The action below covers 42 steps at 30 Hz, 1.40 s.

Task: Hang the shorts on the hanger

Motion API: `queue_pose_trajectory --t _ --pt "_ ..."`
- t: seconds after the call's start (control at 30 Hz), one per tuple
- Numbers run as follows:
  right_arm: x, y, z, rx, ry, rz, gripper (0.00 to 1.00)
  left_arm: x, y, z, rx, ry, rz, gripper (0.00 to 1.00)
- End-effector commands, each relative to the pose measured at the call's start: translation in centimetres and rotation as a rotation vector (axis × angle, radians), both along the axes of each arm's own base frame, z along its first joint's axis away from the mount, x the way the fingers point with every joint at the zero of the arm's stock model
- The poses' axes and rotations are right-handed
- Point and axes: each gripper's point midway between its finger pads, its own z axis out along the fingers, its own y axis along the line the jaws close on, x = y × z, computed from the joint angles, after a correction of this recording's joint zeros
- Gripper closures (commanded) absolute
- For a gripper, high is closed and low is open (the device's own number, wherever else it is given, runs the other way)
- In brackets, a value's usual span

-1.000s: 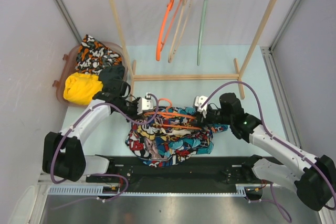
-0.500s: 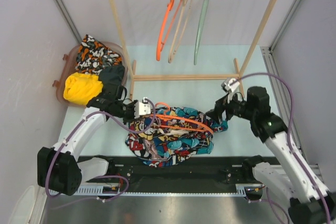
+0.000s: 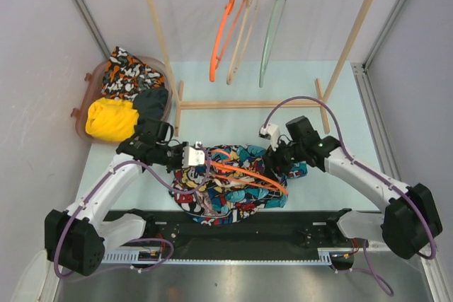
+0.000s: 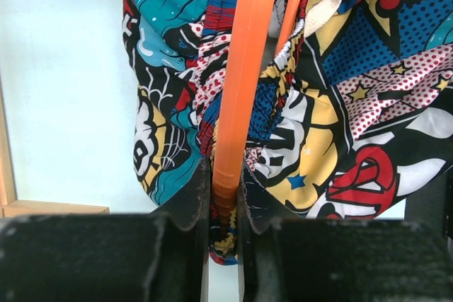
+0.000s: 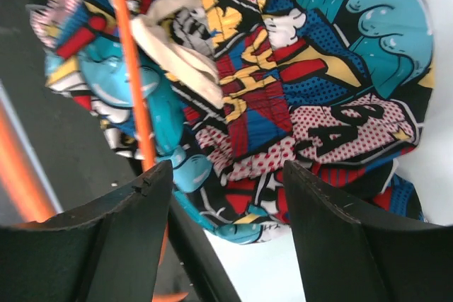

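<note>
The comic-print shorts [image 3: 233, 189] lie bunched on the table between the arms. The thin orange hanger [image 3: 244, 173] lies across and partly inside them. My left gripper [image 3: 199, 155] is shut on the hanger's rod [image 4: 237, 97] at the shorts' left edge, with cloth [image 4: 333, 118] draped beside it. My right gripper [image 3: 277, 160] is open, jaws wide apart over the right edge of the shorts [image 5: 297, 104]; the hanger rod [image 5: 131, 68] and the pale drawstring [image 5: 180, 44] show just left of it.
A wooden rack [image 3: 248, 102] stands behind with an orange [image 3: 223, 26], a beige [image 3: 241, 33] and a pale green hanger [image 3: 270, 30] on its bar. A basket [image 3: 85, 100] at the left holds patterned, yellow and dark garments.
My right arm swung out to the right, then came back to the shorts' right edge with jaws open. My left gripper kept hold of the hanger and stayed roughly in place.
</note>
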Motion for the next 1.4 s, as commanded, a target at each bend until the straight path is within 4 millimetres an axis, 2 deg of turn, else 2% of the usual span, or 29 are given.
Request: queue_pose_trajectory --t 0.0,0.13,0.23,0.33,0.37,0.43,0.47,0.5,0.67,0.77,0.97,1.17,1.37 --pt "2.1 0.9 -1.1 -0.086 -0.1 0.007 0.31 -0.2 -0.9 0.7 -0.036 -0.018 -0.027 1.0" --pt "3.2 1.1 -3.0 -0.176 -0.141 -0.002 0.31 -0.1 -1.0 1.0 -0.044 -0.018 -0.021 1.0" --pt "3.5 1.0 -3.8 -0.208 -0.15 -0.003 0.35 -0.2 -0.8 0.9 -0.036 -0.012 -0.015 1.0" --pt "3.7 0.4 -4.1 -0.247 -0.163 -0.019 0.53 -0.4 -0.4 0.6 -0.017 -0.007 -0.005 1.0" --pt "3.8 -0.4 -4.2 -0.266 -0.155 -0.036 0.65 -0.5 -0.1 0.5 -0.007 -0.004 0.001 1.0" --pt "4.2 -1.7 -3.8 -0.286 -0.158 -0.08 0.77 -0.2 0.6 0.5 -0.003 -0.01 0.037 1.0" --pt "4.6 -2.9 -3.4 -0.286 -0.151 -0.122 0.91 -0.2 0.9 0.4 -0.007 -0.001 0.057 1.0" --pt "4.6 -3.5 -3.1 -0.279 -0.145 -0.136 0.99 0.0 1.3 0.4 -0.011 -0.001 0.075 1.0" --pt "4.6 -7.2 -2.2 -0.279 -0.121 -0.216 1.0 2.4 3.6 1.3 -0.044 -0.004 0.24 1.0" --pt "4.6 -8.6 -1.7 -0.28 -0.124 -0.243 1.0 2.9 4.4 1.3 -0.035 -0.003 0.276 1.0" --pt "4.5 -9.1 -0.7 -0.253 -0.141 -0.25 1.0 4.0 4.9 1.4 -0.02 0.004 0.332 1.0" --pt "4.7 -9.7 1.3 -0.231 -0.174 -0.272 1.0 5.5 6.7 0.2 0.09 -0.018 0.374 1.0" --pt "5.4 -10.1 2.7 -0.21 -0.187 -0.292 1.0 6.4 6.8 0.2 0.134 -0.062 0.37 1.0"
